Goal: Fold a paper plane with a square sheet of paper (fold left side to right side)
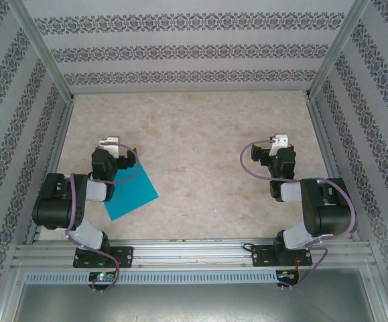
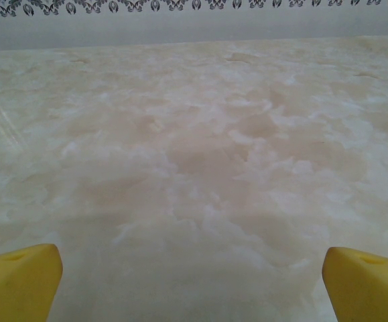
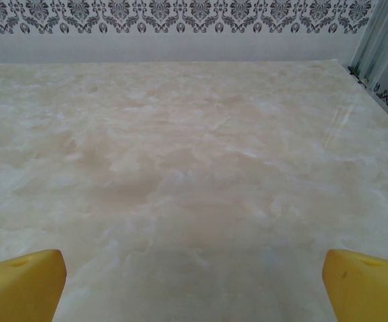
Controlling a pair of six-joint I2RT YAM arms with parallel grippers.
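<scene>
Turquoise-blue square sheet of paper (image 1: 132, 193): flat on beige marbled surface (image 1: 200, 134), near-left, partly beneath left arm (image 1: 80, 194); left claw (image 2: 194, 282) spread wide, empty; right claw (image 3: 194, 282) spread wide, empty, well apart from sheet.

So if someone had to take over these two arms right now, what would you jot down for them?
Left tool: open, holding nothing, facing bare table.
Right tool: open, holding nothing, well off to the right of the paper.
Paper: flat on the table at the near left, turned like a diamond, with its left corner hidden by the left arm in the top view.
Done: nothing yet; no crease shows.
Left: the first fold, left side over to right side, then all the other folds of the plane.
</scene>
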